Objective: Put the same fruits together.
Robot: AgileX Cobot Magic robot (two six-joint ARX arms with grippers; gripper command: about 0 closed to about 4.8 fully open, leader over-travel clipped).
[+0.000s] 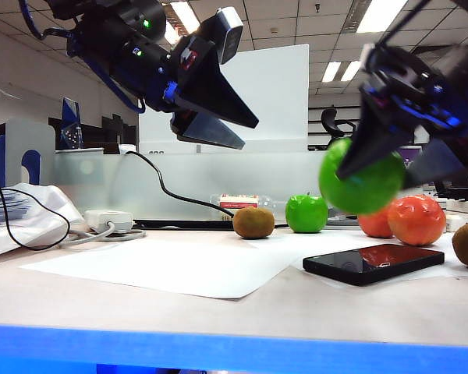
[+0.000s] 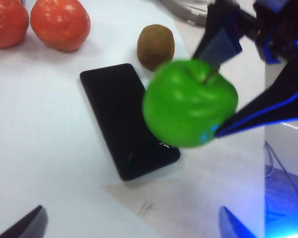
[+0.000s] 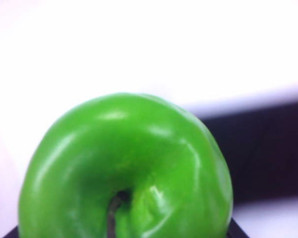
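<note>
Black phone point(image 1: 373, 263), right fingers point(image 1: 390, 160) gripping apple point(image 1: 363, 179)

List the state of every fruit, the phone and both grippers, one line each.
Left gripper: open, empty, raised above the table.
Right gripper: shut on the held green apple, in the air.
Held green apple: lifted clear of the table, above the phone.
Second green apple: resting upright on the table.
Phone: lying flat, screen dark.
Two orange-red fruits: resting side by side.
Kiwi: resting on the table.

No legible text, label, brand or number.
</note>
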